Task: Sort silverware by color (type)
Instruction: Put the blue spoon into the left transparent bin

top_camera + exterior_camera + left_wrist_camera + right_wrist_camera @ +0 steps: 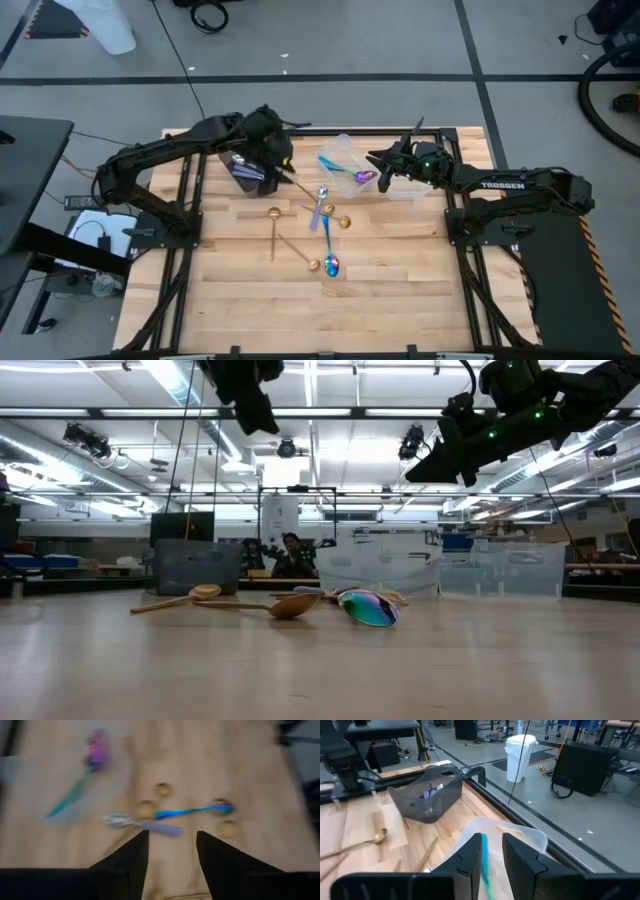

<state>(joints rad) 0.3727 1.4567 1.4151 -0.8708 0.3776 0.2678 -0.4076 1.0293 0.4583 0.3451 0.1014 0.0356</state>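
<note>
both arms raised over the wooden table's upper centre

left gripper (283,160) spread, empty; right gripper (492,851) empty; a teal-handled iridescent spoon (484,857) in the clear plastic tub (345,155); gold, silver spoons (322,205) mid-frame.

The setting is a robotics laboratory or industrial workshop: a wooden worktable (380,300) in a black metal frame stands on a grey concrete floor (330,40) marked with dark tape lines, under long ceiling strip lights (190,395) and exposed overhead ducting.
</note>
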